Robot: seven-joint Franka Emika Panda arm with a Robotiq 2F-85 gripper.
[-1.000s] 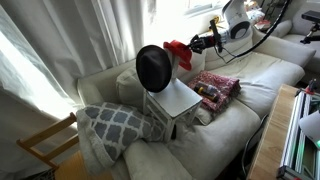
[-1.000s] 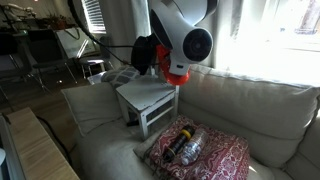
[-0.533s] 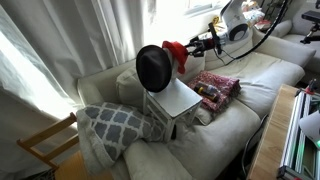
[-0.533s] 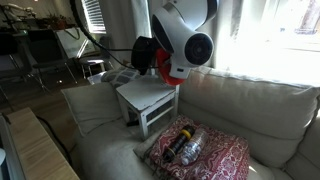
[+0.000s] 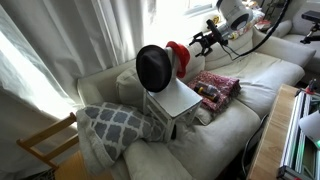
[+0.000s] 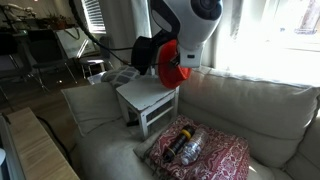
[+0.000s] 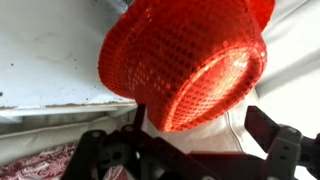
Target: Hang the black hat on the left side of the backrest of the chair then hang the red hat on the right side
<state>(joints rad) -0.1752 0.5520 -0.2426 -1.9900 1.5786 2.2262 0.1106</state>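
In an exterior view, a wooden chair [image 5: 45,145] stands at the far left, off the sofa [image 5: 225,140]. A grey patterned pillow [image 5: 115,125] lies on the sofa's near end.

Next to the pillow stands the white chair [image 5: 176,99] with its seat bare. The black hat [image 5: 153,67] hangs upright over the left side of the chair's back, its crown facing the camera. The backrest itself is hidden behind the hats.

Just to the right of the black hat, touching or nearly touching it, the red hat [image 5: 178,56] sits at the right side of the chair's back, also on edge. Whether it is hooked over the corner post cannot be told. The other exterior view shows the red hat [image 6: 170,62] there too, beside the black hat [image 6: 145,52].

The gripper [image 5: 203,41] hangs just right of the red hat and a little above it. In the wrist view its fingers [image 7: 100,155] stand wide apart and hold nothing, with the red hat in front of them.

Further right, a red patterned cloth [image 5: 216,86] lies on the sofa cushion.
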